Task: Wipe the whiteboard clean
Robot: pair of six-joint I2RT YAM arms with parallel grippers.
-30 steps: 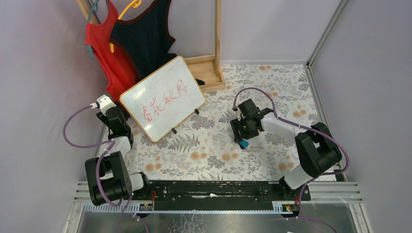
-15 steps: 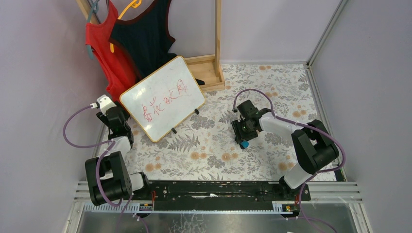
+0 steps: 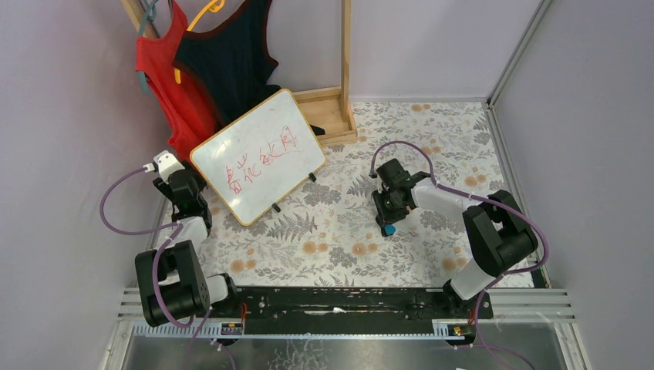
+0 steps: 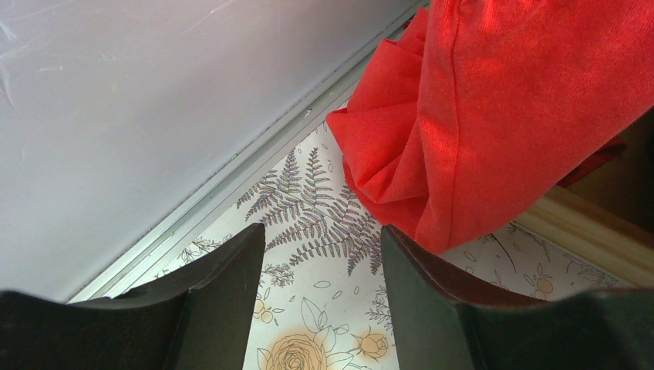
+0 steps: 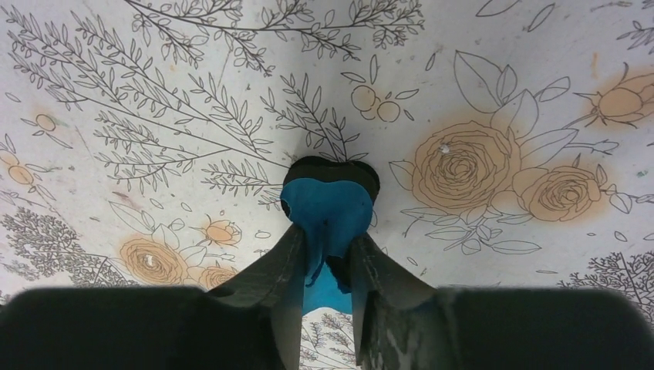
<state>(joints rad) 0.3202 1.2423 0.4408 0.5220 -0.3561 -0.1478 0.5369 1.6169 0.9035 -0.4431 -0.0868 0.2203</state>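
The whiteboard (image 3: 258,156), wooden-framed with red handwriting, stands tilted on small black feet at the back left of the floral tablecloth. A small blue eraser (image 5: 328,202) lies on the cloth right of centre, seen as a blue tip (image 3: 390,229) in the top view. My right gripper (image 5: 328,235) is shut on it, both fingers pressing into its sides. My left gripper (image 4: 322,231) hangs open and empty over the cloth, just left of the board's near corner, close to the red garment.
A red garment (image 4: 493,100) and a dark one (image 3: 227,62) hang from a wooden rack (image 3: 332,112) behind the board. The left wall's metal rail (image 4: 231,173) runs close beside my left gripper. Walls enclose the table on three sides.
My right gripper's fingers have come together onto the blue eraser, and that wrist shifted slightly. The left arm and the whiteboard have not moved.
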